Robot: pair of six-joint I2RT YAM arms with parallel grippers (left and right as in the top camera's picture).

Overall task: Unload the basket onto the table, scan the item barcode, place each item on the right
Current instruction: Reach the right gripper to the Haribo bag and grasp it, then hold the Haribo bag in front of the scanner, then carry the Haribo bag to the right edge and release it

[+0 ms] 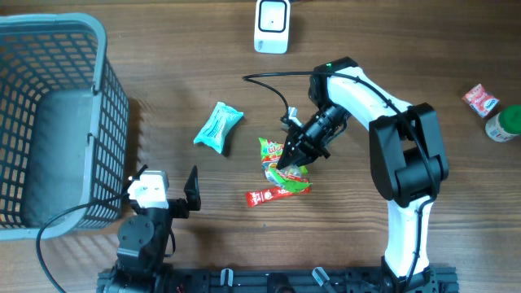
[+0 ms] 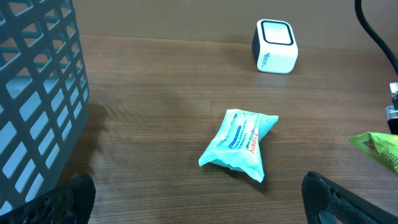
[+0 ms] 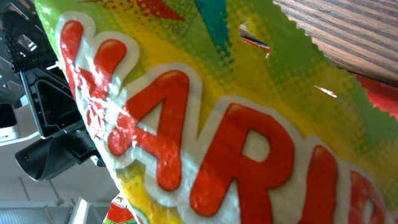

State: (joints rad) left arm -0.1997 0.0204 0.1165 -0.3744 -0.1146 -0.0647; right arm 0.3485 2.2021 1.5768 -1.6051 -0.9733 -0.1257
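Overhead, the right claw (image 1: 284, 161) is clenched on the green and yellow sweet bag (image 1: 268, 150) near the middle of the surface (image 1: 163, 73), the bag well up off the wood. The white scanner (image 1: 271, 24) stands at twelve o'clock from it, well apart. The left claw (image 2: 199, 210) is released, jaws spread wide, well up at nine o'clock beside the grey basket (image 1: 106, 57) and holding nothing. The step in hand looks like holding up the bag and presenting it to the scanner. To do it well, the right arm should keep the bag clear of the red sachet (image 1: 273, 194) lying just at its six o'clock, so that does not drag along. It should then carry the bag toward twelve o'clock and turn it until the barcode side squarely faces the scanner's window, held flat and steady, because crinkled foil can spoil a read. No barcode shows in any view, so which face carries it cannot be told; it may be on the side turned away from the right wrist camera. That camera is filled by the bag's front, where large red letters edged in white read "ARI", probably part of Haribo. In the left wrist view the teal wipes pack (image 2: 239, 144), at ten o'clock from the bag, bears "ZAPPY" in red. The scanner's side carries small blue print too fine to read.
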